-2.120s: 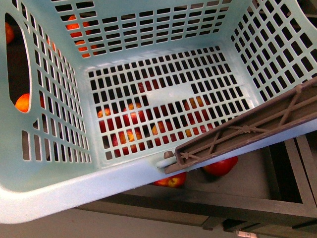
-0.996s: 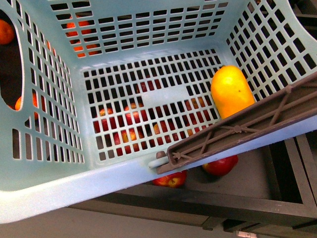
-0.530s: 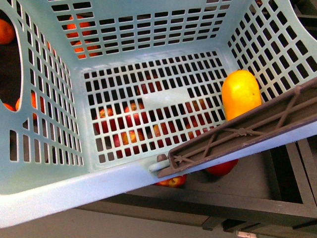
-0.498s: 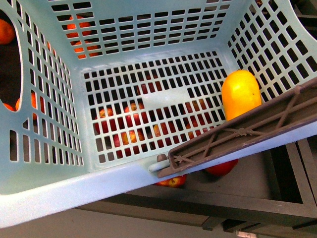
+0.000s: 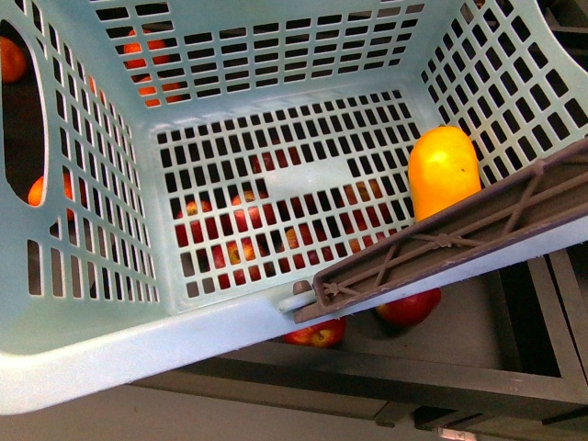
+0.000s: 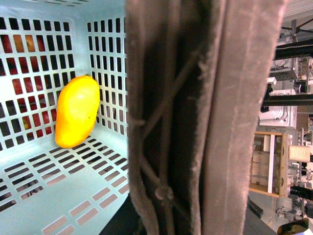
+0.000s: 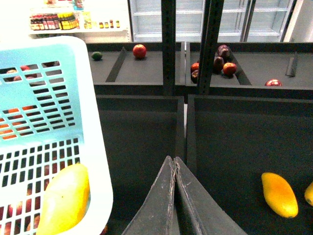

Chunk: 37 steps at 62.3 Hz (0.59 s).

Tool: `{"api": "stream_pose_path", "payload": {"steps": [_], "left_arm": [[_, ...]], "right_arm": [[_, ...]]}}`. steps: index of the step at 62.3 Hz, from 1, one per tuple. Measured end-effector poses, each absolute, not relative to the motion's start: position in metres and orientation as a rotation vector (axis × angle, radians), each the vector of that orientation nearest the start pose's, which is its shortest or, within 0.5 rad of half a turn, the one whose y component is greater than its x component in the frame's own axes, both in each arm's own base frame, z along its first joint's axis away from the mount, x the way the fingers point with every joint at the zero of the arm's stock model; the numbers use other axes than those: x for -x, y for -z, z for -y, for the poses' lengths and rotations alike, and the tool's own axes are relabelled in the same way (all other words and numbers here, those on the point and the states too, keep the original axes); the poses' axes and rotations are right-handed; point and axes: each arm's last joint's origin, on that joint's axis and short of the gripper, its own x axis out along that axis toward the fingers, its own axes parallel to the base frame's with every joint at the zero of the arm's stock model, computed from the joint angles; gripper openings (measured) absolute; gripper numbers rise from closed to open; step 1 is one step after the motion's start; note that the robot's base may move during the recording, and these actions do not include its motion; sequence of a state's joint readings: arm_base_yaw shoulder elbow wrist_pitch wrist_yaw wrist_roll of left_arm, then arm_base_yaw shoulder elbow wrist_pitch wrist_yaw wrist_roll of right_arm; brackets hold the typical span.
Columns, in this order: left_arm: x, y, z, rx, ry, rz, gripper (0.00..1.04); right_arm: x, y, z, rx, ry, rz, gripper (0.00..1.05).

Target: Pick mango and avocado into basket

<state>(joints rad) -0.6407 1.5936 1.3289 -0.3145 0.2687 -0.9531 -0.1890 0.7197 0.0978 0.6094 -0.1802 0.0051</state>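
The turquoise basket (image 5: 276, 55) fills the front view, tilted. An orange-yellow mango (image 5: 444, 173) lies inside it against the right wall, partly behind the brown handle (image 5: 459, 239). It also shows in the left wrist view (image 6: 77, 111) and in the right wrist view (image 7: 64, 199). My left gripper is shut on the basket's handle (image 6: 195, 122), which hides its fingers. My right gripper (image 7: 174, 164) is shut and empty, beside the basket's wall (image 7: 73, 98) over a dark bin. A dark green avocado (image 7: 97, 56) lies far off on a back shelf.
Red apples (image 5: 409, 308) lie in the dark bin under the basket, some seen through its floor. Oranges (image 5: 41, 191) show through the left wall. Another mango (image 7: 279, 194) lies in the bin (image 7: 244, 127) by my right gripper. An apple (image 7: 139, 50) and more fruit (image 7: 222, 61) sit on the back shelf.
The basket was empty two seconds ago; the mango has since dropped in and settled against the right wall. The basket has shifted slightly.
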Motion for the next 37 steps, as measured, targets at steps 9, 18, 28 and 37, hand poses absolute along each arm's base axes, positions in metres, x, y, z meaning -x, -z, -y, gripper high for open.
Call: {"api": "stream_pose_path", "payload": {"steps": [9,18,28,37], "left_arm": [[-0.283,-0.309,0.220,0.751,0.529,-0.954,0.15],[-0.283,-0.309,0.220,0.750,0.528,-0.953,0.15],[-0.282,-0.309,0.220,0.750,0.529,-0.954,0.15],[-0.282,-0.309,0.221,0.750,0.530,-0.955,0.15]], "right_arm": [[-0.143,-0.179,0.017,-0.007,0.008,-0.011,0.02],[-0.136,-0.175,0.012,-0.006,0.005,-0.010,0.02],[-0.131,-0.170,0.001,-0.003,0.001,0.012,0.16],[-0.131,-0.171,0.001,-0.003,0.002,0.013,0.41]]}}
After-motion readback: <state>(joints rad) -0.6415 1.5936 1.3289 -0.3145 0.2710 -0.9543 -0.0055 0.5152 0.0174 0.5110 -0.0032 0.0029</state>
